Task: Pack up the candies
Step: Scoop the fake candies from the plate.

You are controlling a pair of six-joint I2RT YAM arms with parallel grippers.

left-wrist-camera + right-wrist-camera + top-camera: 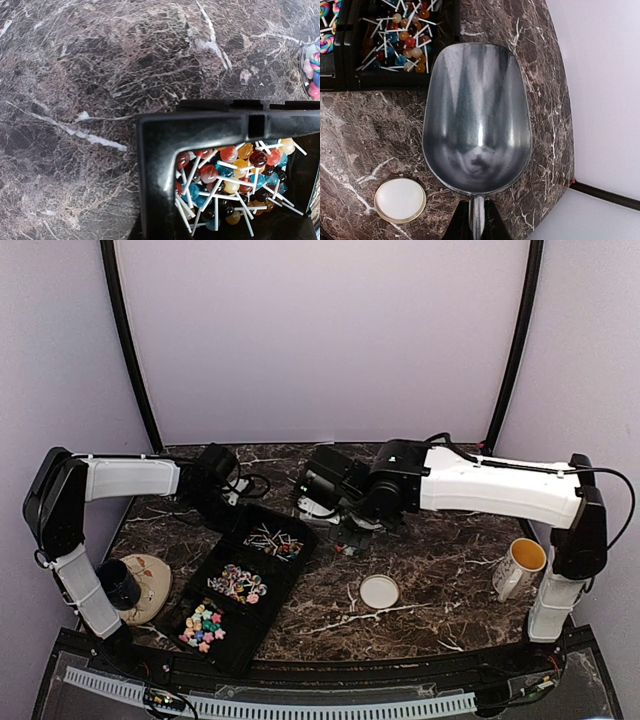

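Clocking everything off the lid (379, 591), mid-table (450, 570). The tray (280, 585) is at nine o'clock, slanting from eight up to ten, three compartments in a row. Candies (238, 583) are in each: stars (203, 625) nearest, swirls (246, 588) in the middle, stick lollies (273, 540) farthest. Further out at nine, past the tray, a cup (120, 583) sits on a saucer (152, 590). The mug (520, 567) is at three, near the table's right edge. The scoop (477, 120) is between eleven and twelve, over the table, just right of the tray's far end.
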